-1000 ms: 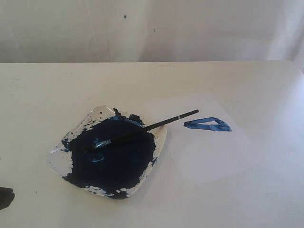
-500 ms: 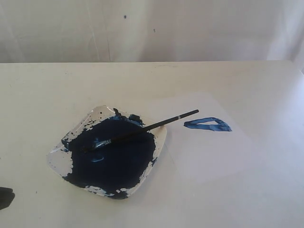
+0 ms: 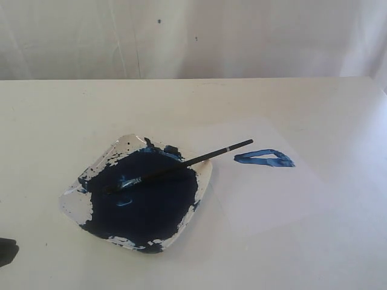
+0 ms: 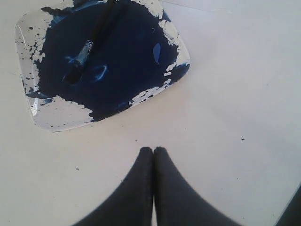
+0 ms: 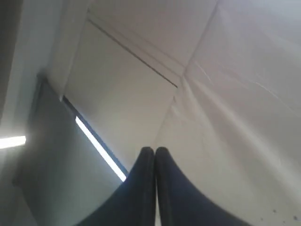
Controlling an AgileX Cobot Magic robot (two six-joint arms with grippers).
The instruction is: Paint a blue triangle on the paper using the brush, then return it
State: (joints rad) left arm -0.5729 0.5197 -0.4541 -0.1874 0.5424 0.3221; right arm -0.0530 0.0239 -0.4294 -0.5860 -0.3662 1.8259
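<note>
The black-handled brush (image 3: 181, 164) lies across the paint dish (image 3: 72, 202), bristles in the dark-blue pool and handle end sticking out over the paper (image 3: 266, 193). A small blue triangle (image 3: 265, 158) is painted on that white sheet, just past the handle end. In the left wrist view the brush (image 4: 89, 44) rests in the dish (image 4: 56, 117); my left gripper (image 4: 153, 149) is shut and empty over bare table, apart from the dish. A dark bit of the left arm (image 3: 7, 250) shows at the exterior view's lower left edge. My right gripper (image 5: 154, 149) is shut, pointing at wall and ceiling.
The cream table (image 3: 314, 254) runs wide around the dish and paper. A pale wall (image 3: 193, 36) stands behind its far edge. The right arm does not appear in the exterior view.
</note>
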